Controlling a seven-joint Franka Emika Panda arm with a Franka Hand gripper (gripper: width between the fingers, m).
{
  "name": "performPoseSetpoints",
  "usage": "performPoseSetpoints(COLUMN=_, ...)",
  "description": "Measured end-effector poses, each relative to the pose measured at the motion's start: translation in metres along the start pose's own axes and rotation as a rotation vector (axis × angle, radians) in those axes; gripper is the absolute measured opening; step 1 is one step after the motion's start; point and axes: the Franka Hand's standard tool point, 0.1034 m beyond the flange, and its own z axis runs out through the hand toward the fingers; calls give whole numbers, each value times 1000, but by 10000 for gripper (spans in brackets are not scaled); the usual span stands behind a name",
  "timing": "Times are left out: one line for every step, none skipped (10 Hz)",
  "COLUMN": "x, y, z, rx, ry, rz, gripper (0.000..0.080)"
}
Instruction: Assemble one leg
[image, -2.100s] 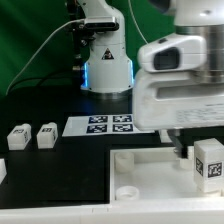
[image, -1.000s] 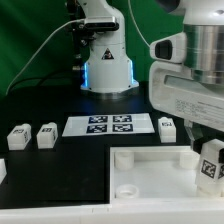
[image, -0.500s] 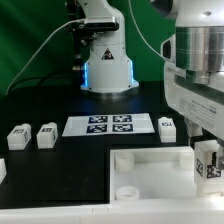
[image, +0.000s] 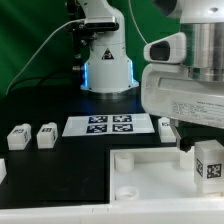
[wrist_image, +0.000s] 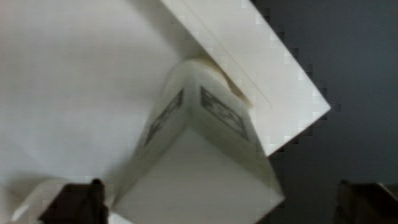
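Note:
In the exterior view my gripper (image: 204, 150) is at the right, open at a leg (image: 210, 162), a chunky white block whose tag faces the camera. The leg stands on the right end of the white panel (image: 150, 172). In the wrist view the leg (wrist_image: 205, 140) fills the middle between my two dark fingertips (wrist_image: 75, 200), with the gripper (wrist_image: 214, 205) above the panel (wrist_image: 71, 80) and its corner. Two more legs (image: 18, 136) (image: 46, 134) stand at the exterior view's left. Another leg (image: 166, 125) shows partly behind my hand.
The marker board (image: 108, 125) lies behind the panel. The robot base (image: 106, 60) stands at the back. A further white block (image: 2, 170) is cut off at the exterior view's left edge. Black table (wrist_image: 347, 60) shows beside the panel's corner.
My hand has turned to and fro over the panel's right end. The leg's tag was partly hidden by a finger and now shows fully again, about where it was.

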Motion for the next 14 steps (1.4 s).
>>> performPoseSetpoints(x=1, y=1, z=0, rx=-1, ry=1, rz=-126, gripper=647)
performPoseSetpoints(x=1, y=1, z=0, rx=-1, ry=0, rz=-211, gripper=649)
performPoseSetpoints(x=1, y=2, z=0, rx=-19, ry=-2, rz=-373, gripper=649)
performPoseSetpoints(x=3, y=-2, z=-2, rx=-44, ry=-9, rz=-586, gripper=649)
performPoseSetpoints(x=3, y=-7, z=-5, rx=-50, ry=-13, rz=-727, gripper=649)
performPoseSetpoints(x=0, y=-9, z=-6, rx=-54, ry=-27, rz=-839, gripper=649)
performPoseSetpoints(x=1, y=-8, z=-6, rx=-53, ry=-24, rz=-829, gripper=649)
performPoseSetpoints(x=1, y=-8, z=-6, rx=-53, ry=-24, rz=-796, gripper=649)
performPoseSetpoints(x=0, y=-8, z=-5, rx=-51, ry=-24, rz=-753, gripper=534)
performPoseSetpoints(x=0, y=-8, z=-5, rx=-50, ry=-23, rz=-655, gripper=398)
performPoseSetpoints(x=0, y=-9, z=-5, rx=-50, ry=-20, rz=-533, gripper=398)
performPoseSetpoints(x=1, y=-7, z=-5, rx=-51, ry=-17, rz=-446, gripper=287)
performPoseSetpoints(x=2, y=-7, z=-5, rx=-53, ry=-15, rz=-387, gripper=287)
performPoseSetpoints(x=3, y=-5, z=-4, rx=-57, ry=-10, rz=-238, gripper=287)
